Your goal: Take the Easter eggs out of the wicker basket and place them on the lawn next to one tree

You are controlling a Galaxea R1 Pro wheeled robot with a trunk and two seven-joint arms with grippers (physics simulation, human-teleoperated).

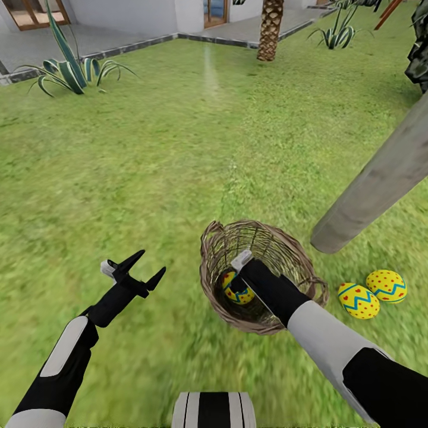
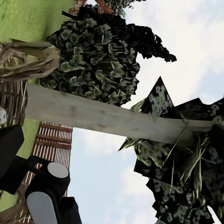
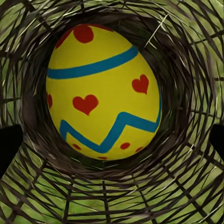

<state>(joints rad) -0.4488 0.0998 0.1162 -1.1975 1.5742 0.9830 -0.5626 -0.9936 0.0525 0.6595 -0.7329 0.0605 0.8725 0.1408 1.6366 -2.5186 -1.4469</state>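
Note:
The wicker basket (image 1: 309, 267) stands on the lawn (image 1: 178, 166) in front of me, beside the leaning pale trunk of a tree (image 1: 380, 175). My right gripper (image 1: 235, 286) reaches down inside it, open, just above one Easter egg (image 1: 230, 289). In the right wrist view that egg (image 3: 102, 91) lies on the woven bottom of the basket (image 3: 186, 186), with the dark fingers (image 3: 8, 144) wide apart on either side and not touching it. Two more eggs (image 1: 358, 300) (image 1: 386, 285) lie on the grass at the foot of the trunk. My left gripper (image 1: 151, 264) hangs open over bare grass to the basket's left.
The left wrist view looks past the basket rim (image 2: 28, 56) to the tree trunk (image 2: 107, 116) and its dark leafy crown (image 2: 98, 60). A striped agave (image 1: 65, 71), a scaly palm trunk (image 1: 270, 30) and a paved path (image 1: 119, 41) lie far back. Open grass stretches ahead and left.

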